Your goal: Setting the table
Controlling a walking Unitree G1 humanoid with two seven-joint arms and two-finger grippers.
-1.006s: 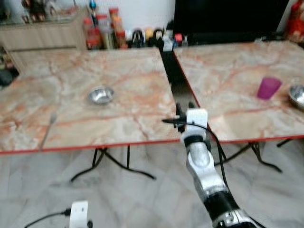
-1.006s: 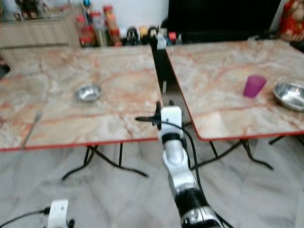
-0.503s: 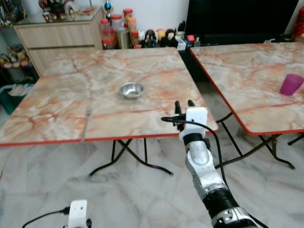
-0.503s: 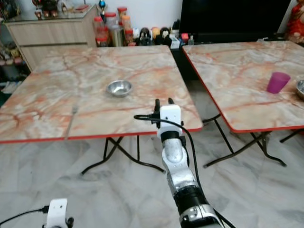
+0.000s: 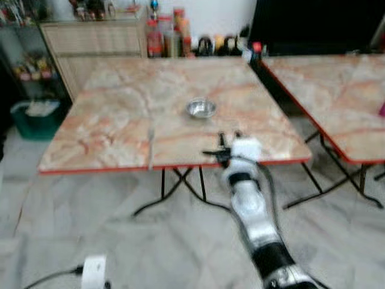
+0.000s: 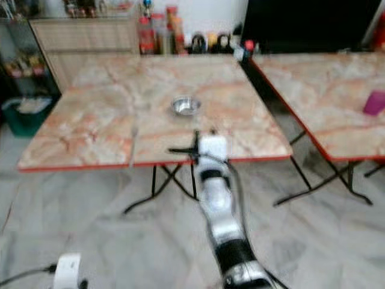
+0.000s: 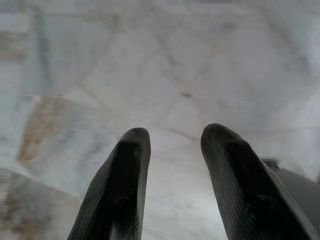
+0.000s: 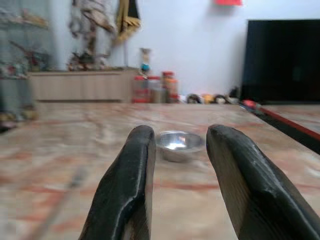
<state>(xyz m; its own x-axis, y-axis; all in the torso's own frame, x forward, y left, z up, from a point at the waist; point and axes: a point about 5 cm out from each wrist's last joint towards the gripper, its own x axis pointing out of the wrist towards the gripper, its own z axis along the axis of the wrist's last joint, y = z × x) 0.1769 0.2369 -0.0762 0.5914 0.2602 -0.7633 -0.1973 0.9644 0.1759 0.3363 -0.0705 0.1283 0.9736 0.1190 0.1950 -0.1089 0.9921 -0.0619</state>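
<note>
Marble table (image 5: 108, 120) ahead, red-edged, second table (image 5: 337, 90) across a narrow gap on the right. Right gripper (image 5: 229, 136) raised at the near edge, fingers (image 8: 131, 185) spread, empty, aimed at the steel bowl (image 5: 201, 108) near the centre. Fork (image 5: 150, 139) beside the near edge. Left gripper (image 7: 170, 145) low over floor tiles, parted, empty.

Two marble-top tables: left table (image 5: 120, 114), right table (image 5: 337, 96). One steel bowl (image 5: 201, 108). One fork (image 5: 150, 144). One purple cup (image 6: 374, 102). One wooden cabinet (image 5: 96, 39). Bottles at the wall too blurred to count.
</note>
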